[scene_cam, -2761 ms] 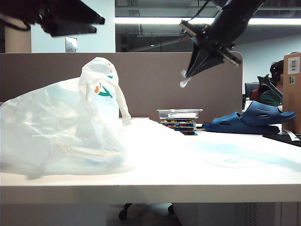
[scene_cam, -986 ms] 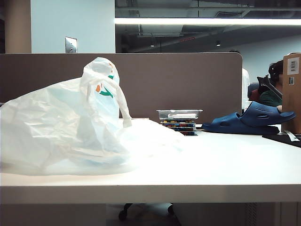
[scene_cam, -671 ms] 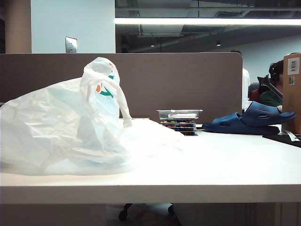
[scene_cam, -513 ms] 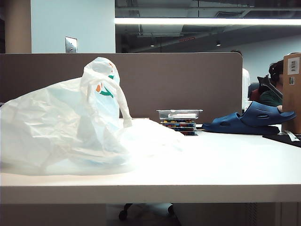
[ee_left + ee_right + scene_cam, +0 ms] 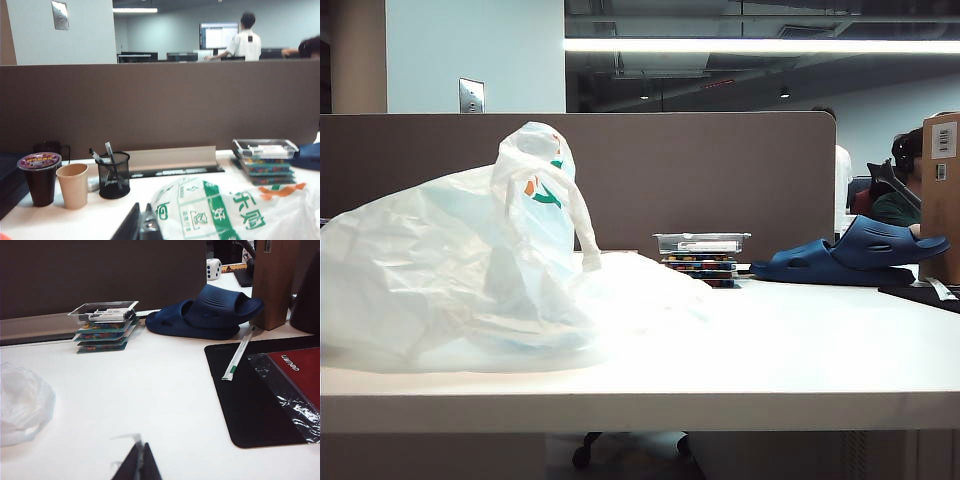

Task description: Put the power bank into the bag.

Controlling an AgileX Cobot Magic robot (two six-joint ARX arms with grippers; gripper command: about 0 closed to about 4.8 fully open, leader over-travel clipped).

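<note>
The bag (image 5: 470,270) lies crumpled on the left of the white table, one loop handle standing up beside its green and orange logo. Its printed side (image 5: 235,210) fills the near corner of the left wrist view, and an edge of the bag (image 5: 22,407) shows in the right wrist view. The power bank shows in no view. My left gripper (image 5: 142,206) is shut, its tips high above the table. My right gripper (image 5: 141,445) is shut over bare table, with a thin translucent wisp at its tips. Neither arm appears in the exterior view.
A stack of clear boxes (image 5: 701,255) and a blue clog (image 5: 850,255) sit at the back right. A black mat (image 5: 250,395) with a red book (image 5: 300,370) lies on the right. A mesh pen holder (image 5: 112,175) and two cups (image 5: 72,185) stand behind the bag.
Both arms, overhead in the earliest exterior frame, have left that view. Over the last second nothing in it has moved, and the bag keeps its shape.
</note>
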